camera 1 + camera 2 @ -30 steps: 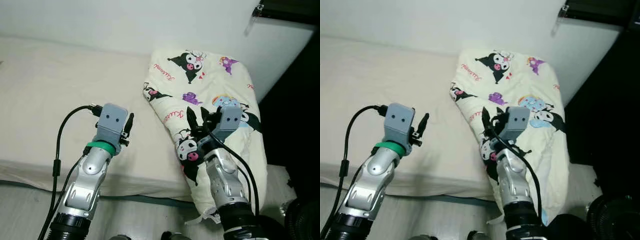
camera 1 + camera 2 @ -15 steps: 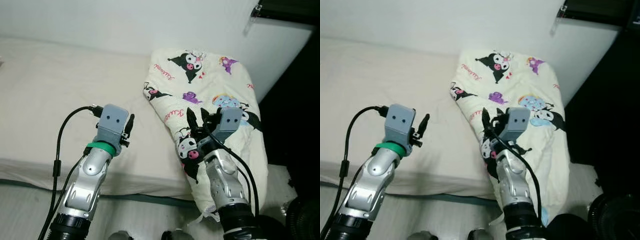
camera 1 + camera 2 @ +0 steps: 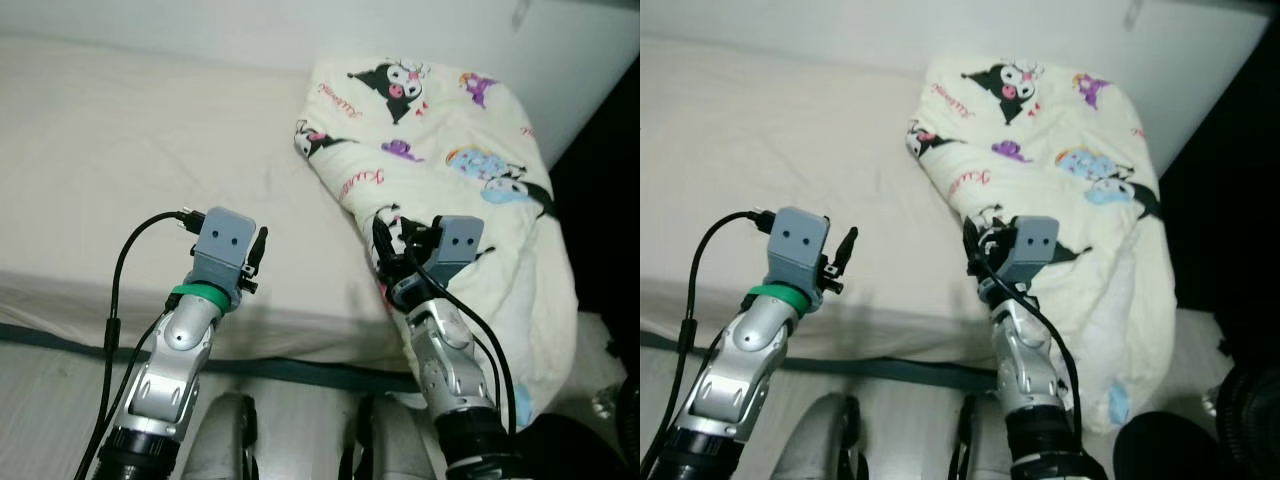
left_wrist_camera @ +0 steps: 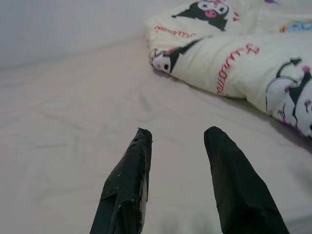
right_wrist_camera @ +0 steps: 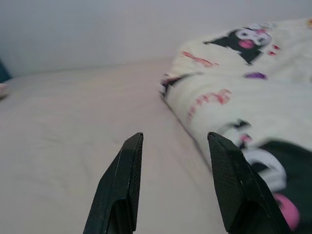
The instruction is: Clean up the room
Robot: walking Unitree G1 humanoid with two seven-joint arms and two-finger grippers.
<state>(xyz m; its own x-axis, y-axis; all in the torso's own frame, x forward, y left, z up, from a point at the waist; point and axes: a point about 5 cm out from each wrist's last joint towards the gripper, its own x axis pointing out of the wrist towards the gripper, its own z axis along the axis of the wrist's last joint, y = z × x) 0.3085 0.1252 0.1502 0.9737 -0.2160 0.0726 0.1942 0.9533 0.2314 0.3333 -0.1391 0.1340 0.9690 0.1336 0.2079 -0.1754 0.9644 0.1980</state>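
Left eye view: whole scene slid up and closer against half a second back, so a camera move, a bend or step toward the bed (image 3: 120, 160), not a shift of the things. Cartoon-print quilt (image 3: 450, 150) bunched along the bed's right side, spilling over the edge toward the floor. Left gripper (image 3: 258, 252) held over the bare sheet near the mattress edge. Right gripper (image 3: 392, 248) poised at the quilt's near fold, just beside or touching the print, contact impossible to tell.

Right eye view: same layout, with robot feet now showing below the mattress edge, again pointing to a lean forward.

Left wrist view: left gripper (image 4: 178, 141) parted a fair way, nothing between the fingers (image 4: 131, 180), only sheet ahead and quilt (image 4: 234, 63) off to one side.

Right wrist view: right gripper (image 5: 173, 146) likewise spread, holding nothing; quilt (image 5: 234, 92) just beside one finger, sheet under the other.

Judged from this: approach about finished, quilt within reach of the right gripper, grasp not yet made; tidying of the quilt hardly begun
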